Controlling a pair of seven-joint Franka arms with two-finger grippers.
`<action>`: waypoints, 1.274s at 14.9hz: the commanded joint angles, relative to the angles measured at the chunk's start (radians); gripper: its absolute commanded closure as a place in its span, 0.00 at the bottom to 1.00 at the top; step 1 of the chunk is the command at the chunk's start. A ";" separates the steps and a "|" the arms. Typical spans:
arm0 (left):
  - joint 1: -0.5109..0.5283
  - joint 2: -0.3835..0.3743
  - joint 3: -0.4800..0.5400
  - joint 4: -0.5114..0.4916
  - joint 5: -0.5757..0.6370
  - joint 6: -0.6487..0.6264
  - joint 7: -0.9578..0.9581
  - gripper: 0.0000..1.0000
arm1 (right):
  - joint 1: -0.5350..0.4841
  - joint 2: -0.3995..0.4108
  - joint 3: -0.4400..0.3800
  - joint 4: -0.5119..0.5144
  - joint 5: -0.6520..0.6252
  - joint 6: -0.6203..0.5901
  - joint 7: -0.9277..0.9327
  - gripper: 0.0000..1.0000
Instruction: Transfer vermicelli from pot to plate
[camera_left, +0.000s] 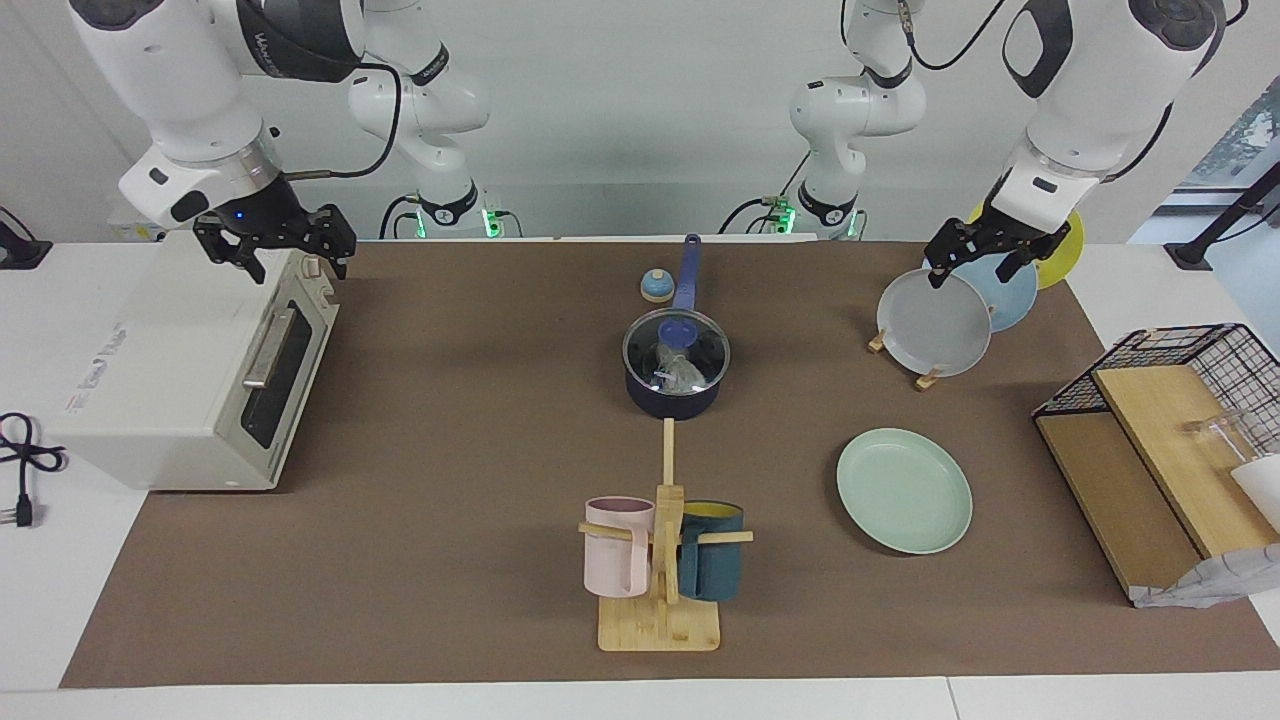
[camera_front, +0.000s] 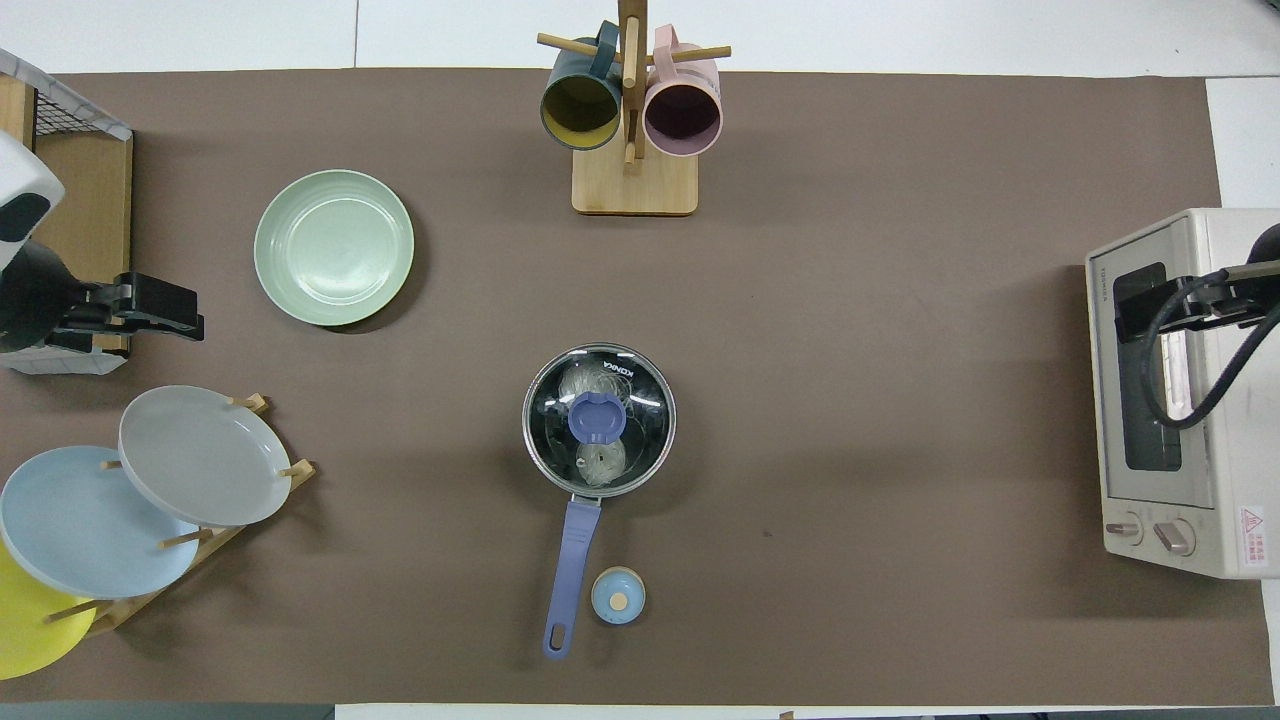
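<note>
Nothing had started yet. Near the robots' edge of the table, both arms waited: the left gripper (camera_left: 975, 258) over the plate rack (camera_left: 925, 380), the right gripper (camera_left: 278, 250) over the toaster oven (camera_left: 190, 380), both wide open and empty. In the middle sat the pot (camera_left: 676, 395); its glass lid (camera_front: 598, 420) covered the vermicelli (camera_front: 600, 462), so the lid probably had to come off first. Farther out waited the plate (camera_left: 904, 490) and the cup stand (camera_left: 659, 560).

The lidded pot (camera_left: 676, 385) holds the vermicelli (camera_left: 683, 374), the plate (camera_left: 904, 490) lies apart, and both grippers hang open above the table (camera_left: 450, 480).
</note>
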 joint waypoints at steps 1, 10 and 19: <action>0.012 -0.023 -0.006 -0.019 0.009 -0.004 0.005 0.00 | -0.004 0.011 0.001 0.019 0.018 -0.011 -0.021 0.00; 0.012 -0.023 -0.006 -0.019 0.009 -0.004 0.005 0.00 | 0.094 0.011 0.021 0.011 0.021 0.021 0.127 0.00; 0.012 -0.023 -0.006 -0.019 0.009 -0.004 0.005 0.00 | 0.451 0.219 0.021 0.111 0.116 0.162 0.612 0.00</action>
